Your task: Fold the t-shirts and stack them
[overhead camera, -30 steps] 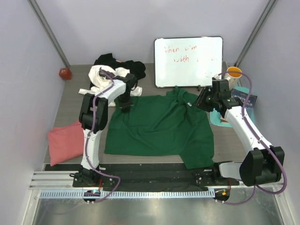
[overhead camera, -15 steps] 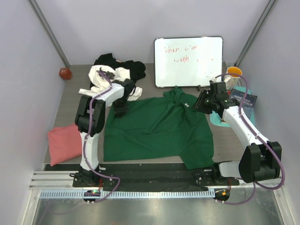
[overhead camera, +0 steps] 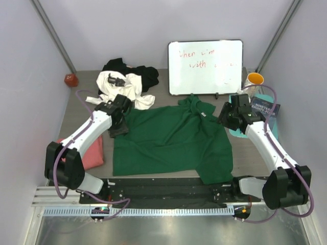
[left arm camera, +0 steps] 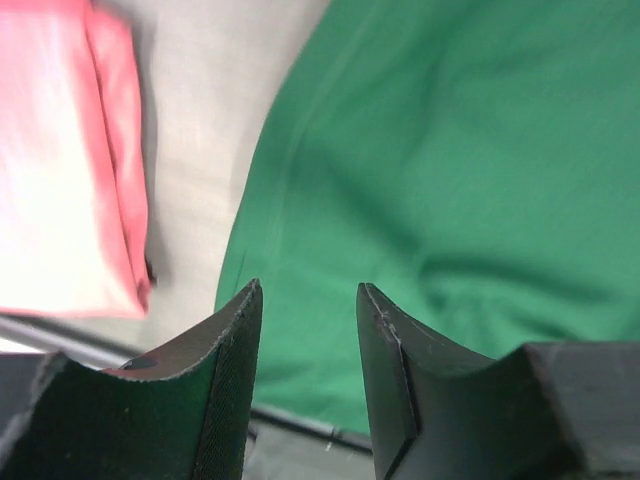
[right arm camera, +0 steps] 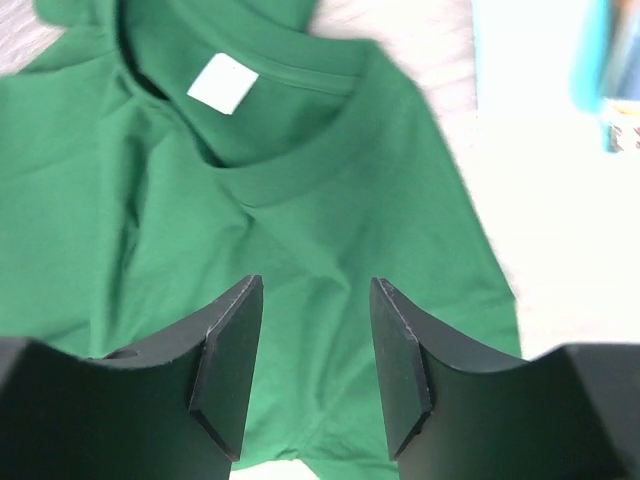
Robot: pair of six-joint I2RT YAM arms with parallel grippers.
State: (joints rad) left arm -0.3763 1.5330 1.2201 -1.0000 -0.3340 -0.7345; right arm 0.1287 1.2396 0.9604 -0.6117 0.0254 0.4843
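The grey surface (overhead camera: 71,109) carries everything, and the dark green t-shirt (overhead camera: 173,143) lies spread flat over the middle of it, collar towards the far side and one corner reaching down to the near edge. Behind the green t-shirt's collar a whiteboard (overhead camera: 204,66) with red writing stands upright. To the left of the green t-shirt, apart from it with bare surface between, lies the salmon pink t-shirt (overhead camera: 94,155) as a folded pad, partly under the left arm. Behind the green t-shirt's far left corner the white t-shirt (overhead camera: 134,84) and the black t-shirt (overhead camera: 148,75) sit crumpled together in one heap. The left tool (overhead camera: 118,130) hangs over the green t-shirt's left edge; in its wrist view the tool (left arm camera: 305,300) has its jaws spread with nothing between them, green cloth (left arm camera: 450,150) below and to the right, pink cloth (left arm camera: 60,160) off to the left. The right tool (overhead camera: 225,118) hovers at the green t-shirt's far right shoulder, just beside the collar; its wrist view shows the tool (right arm camera: 312,300) likewise spread and empty above the neckline and its white label (right arm camera: 223,82). To the right of the green t-shirt lies a dark book (overhead camera: 263,107), with an orange mug (overhead camera: 254,79) behind it. Far off past the green t-shirt's far left corner sits a small red ball (overhead camera: 70,79).
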